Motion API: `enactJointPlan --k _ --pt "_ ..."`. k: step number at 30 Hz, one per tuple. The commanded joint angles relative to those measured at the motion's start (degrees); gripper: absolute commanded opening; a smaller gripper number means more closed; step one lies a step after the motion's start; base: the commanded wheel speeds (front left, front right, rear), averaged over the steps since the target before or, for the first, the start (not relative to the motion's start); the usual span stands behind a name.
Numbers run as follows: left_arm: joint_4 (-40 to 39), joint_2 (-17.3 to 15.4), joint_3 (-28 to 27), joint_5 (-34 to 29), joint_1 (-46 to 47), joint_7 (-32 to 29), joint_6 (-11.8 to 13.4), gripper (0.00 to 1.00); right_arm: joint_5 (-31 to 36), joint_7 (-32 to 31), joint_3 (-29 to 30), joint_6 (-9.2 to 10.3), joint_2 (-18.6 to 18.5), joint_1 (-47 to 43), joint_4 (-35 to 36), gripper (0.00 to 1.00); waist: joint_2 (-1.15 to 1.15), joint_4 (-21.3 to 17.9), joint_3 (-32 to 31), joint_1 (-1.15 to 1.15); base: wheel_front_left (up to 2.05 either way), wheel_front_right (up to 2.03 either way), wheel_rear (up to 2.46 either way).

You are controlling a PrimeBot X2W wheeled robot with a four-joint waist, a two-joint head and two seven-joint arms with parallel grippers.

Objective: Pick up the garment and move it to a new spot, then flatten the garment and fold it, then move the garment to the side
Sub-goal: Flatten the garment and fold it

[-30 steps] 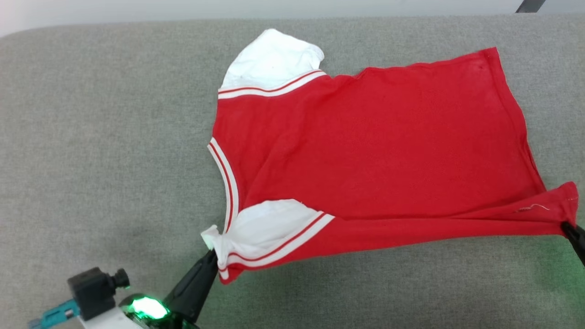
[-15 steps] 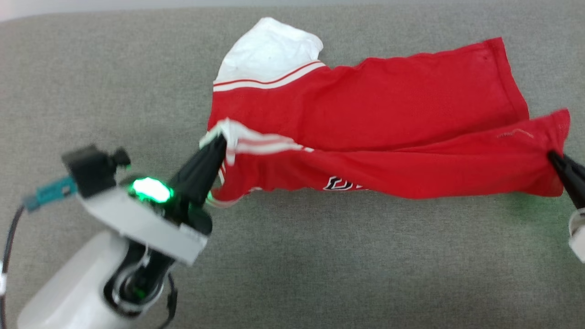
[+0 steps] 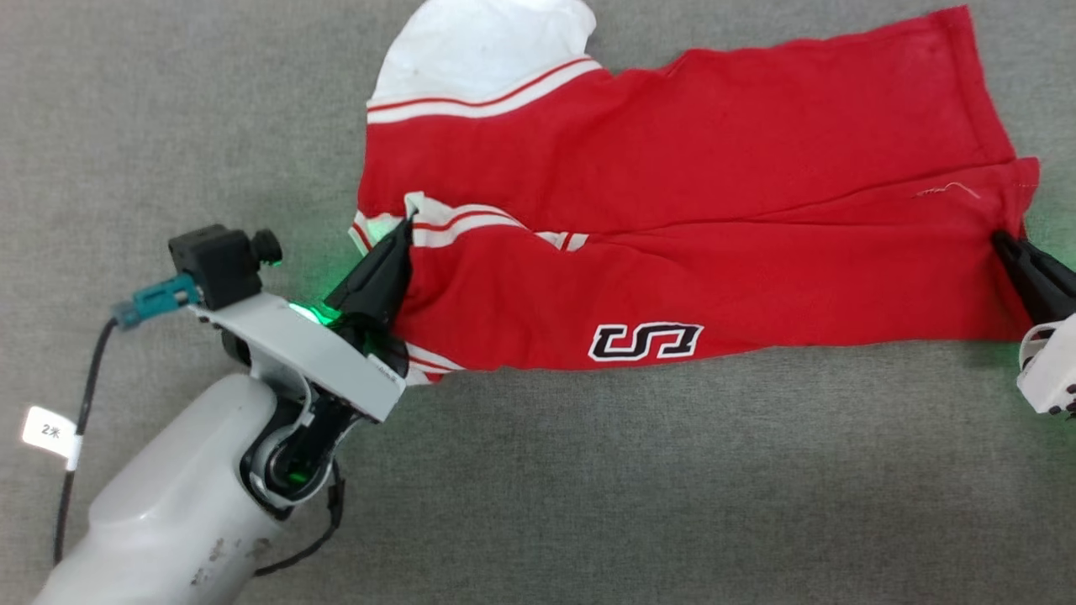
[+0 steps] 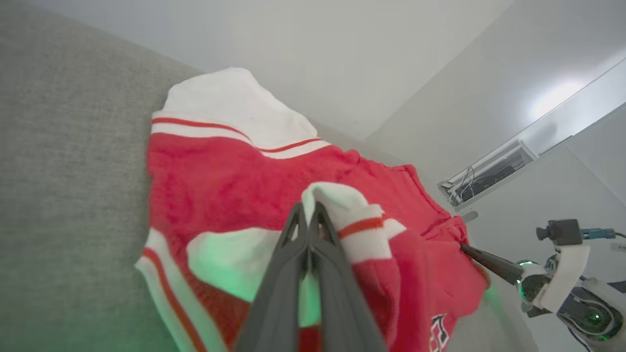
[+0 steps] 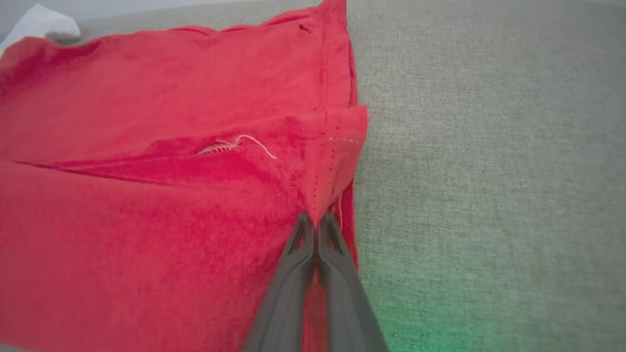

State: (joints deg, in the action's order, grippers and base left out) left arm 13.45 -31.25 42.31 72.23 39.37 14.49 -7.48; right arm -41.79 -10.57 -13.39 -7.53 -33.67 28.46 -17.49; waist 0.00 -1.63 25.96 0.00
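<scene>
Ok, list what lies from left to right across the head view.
White cable tag → wrist camera → left gripper, shut on the garment → black-and-white logo → right gripper, also shut on it.

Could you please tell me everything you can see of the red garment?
The garment is a bright red soft-knit T-shirt with white sleeves, red-and-white striped trim and a black-and-white logo. It lies on a grey fabric surface, its near part folded over the far part, logo upward. The left gripper is shut on the near sleeve, the right gripper on the hem corner. A loose pale thread shows near that hem.
</scene>
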Motion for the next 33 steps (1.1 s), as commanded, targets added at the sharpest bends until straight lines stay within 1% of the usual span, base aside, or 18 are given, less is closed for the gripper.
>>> enactJointPlan --k 1,7,8,9,10,11,12,13,15,18,21,23,27,33 --pt "1.7 -0.1 0.7 -1.0 1.0 0.2 0.1 0.0 0.0 0.7 -1.1 0.09 -0.4 0.8 -0.6 0.0 0.0 0.3 1.7 0.0 0.0 0.0 0.0" --pt "8.4 -0.3 4.0 -3.2 1.7 0.4 0.1 0.0 -1.2 3.3 -4.7 0.09 -1.0 2.2 -3.1 0.0 0.0 0.0 2.1 0.0 0.0 0.0 0.0" --pt "9.3 -0.5 4.6 -3.7 1.8 0.4 0.1 0.11 -1.4 3.7 -5.4 0.09 -1.0 2.4 -3.5 0.0 0.0 -0.1 1.9 0.0 0.0 0.0 0.0" --pt "10.2 -0.8 5.3 -4.5 2.0 0.4 0.2 0.4 -1.6 4.2 -5.9 0.09 -1.0 2.6 -3.9 0.0 0.0 -0.1 1.5 0.0 0.0 0.0 0.0" --pt "11.1 -1.0 5.9 -5.5 2.3 0.5 0.2 0.83 -1.7 4.8 -6.5 0.09 -1.1 2.8 -4.2 0.19 0.0 -0.1 1.1 0.0 0.0 0.0 0.0" --pt "12.1 -1.4 6.6 -6.8 2.7 0.5 0.2 1.0 -1.6 5.4 -6.9 0.09 -1.2 2.9 -4.6 0.45 0.0 -0.1 0.7 0.0 0.0 0.0 0.0" --pt "13.1 -1.6 7.3 -8.1 3.2 0.5 0.2 1.0 -1.4 6.1 -7.2 0.09 -1.5 2.9 -5.0 0.95 0.0 0.0 0.2 0.0 0.0 0.0 0.0" --pt "13.8 -1.5 8.0 -9.0 3.5 0.5 0.2 1.0 -1.3 6.6 -7.4 0.09 -1.7 2.8 -5.4 1.0 0.0 0.2 -0.4 0.0 0.0 0.0 0.0" --pt "14.7 -1.6 8.8 -10.7 4.6 0.6 0.1 1.0 -1.9 7.8 -7.4 0.09 -1.9 2.4 -5.9 1.0 0.0 0.4 -1.7 0.0 0.0 0.0 0.0" --pt "15.9 -3.4 10.2 -12.9 6.1 0.2 0.1 1.0 -2.5 9.1 -7.0 0.09 -2.5 1.4 -6.2 1.0 0.0 0.6 -4.1 0.0 0.0 0.0 0.0" --pt "15.8 -5.3 11.7 -13.5 7.2 -3.7 0.2 1.0 -3.1 10.0 -6.3 0.09 -3.0 0.1 -6.1 1.0 0.0 0.7 -6.4 0.0 0.0 0.0 0.0" --pt "14.8 -6.8 12.6 -13.3 7.9 -8.1 1.0 1.0 -3.2 10.1 -5.8 0.09 -3.2 -0.8 -5.8 1.0 0.0 0.8 -7.5 0.0 0.0 0.0 0.0" --pt "10.0 -9.6 13.0 -10.0 9.4 -18.6 3.4 1.0 -3.2 9.7 -4.9 0.09 -3.1 -2.1 -4.9 1.0 0.0 0.6 -8.6 0.0 0.0 0.0 0.0" --pt "-1.7 -12.2 13.5 1.5 7.8 -37.4 7.9 1.0 -2.4 9.1 -4.7 0.09 -1.9 -2.4 -3.4 1.0 0.0 -0.5 -8.4 0.0 0.0 0.0 0.0"
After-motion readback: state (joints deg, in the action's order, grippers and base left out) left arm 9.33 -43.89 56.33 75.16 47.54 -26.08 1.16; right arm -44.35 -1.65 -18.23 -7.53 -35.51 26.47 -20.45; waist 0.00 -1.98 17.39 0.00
